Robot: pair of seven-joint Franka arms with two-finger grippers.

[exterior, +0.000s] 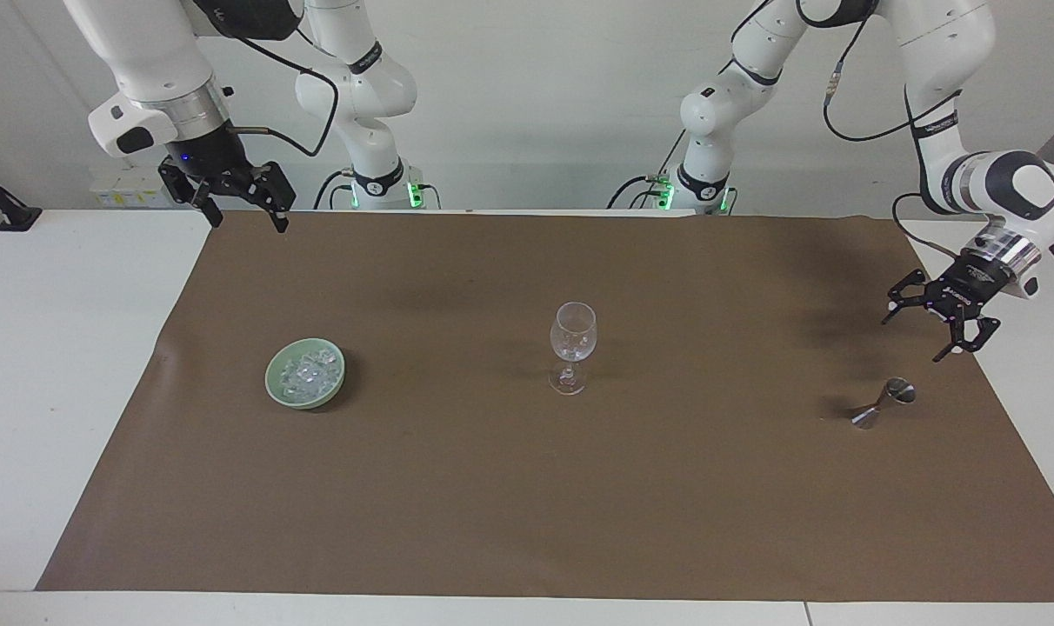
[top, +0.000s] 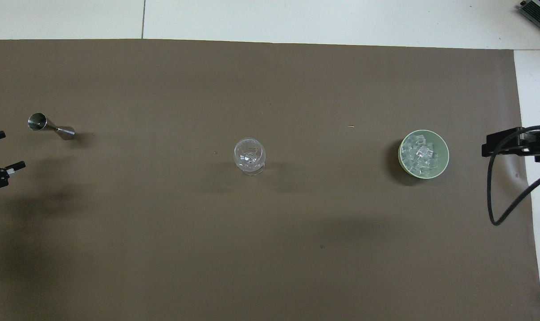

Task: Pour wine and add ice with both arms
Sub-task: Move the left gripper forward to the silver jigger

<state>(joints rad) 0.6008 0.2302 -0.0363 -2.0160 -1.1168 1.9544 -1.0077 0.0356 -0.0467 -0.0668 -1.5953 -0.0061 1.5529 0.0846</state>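
Glassy ice [exterior: 308, 374] fills a green bowl [exterior: 276, 388], well apart from both fingers.

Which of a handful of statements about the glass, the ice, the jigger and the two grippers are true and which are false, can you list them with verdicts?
1. The ice sits in the green bowl. True.
2. The wine glass lies tipped on its side. False: it stands upright on the brown mat, between bowl and jigger.
3. The left gripper hangs open above the mat near the metal jigger, touching nothing. True.
4. The right gripper is shut on a piece of ice. False: it is open and empty, up over the mat's edge.
5. The jigger stands inside the bowl. False: it is on the mat at the left arm's end.
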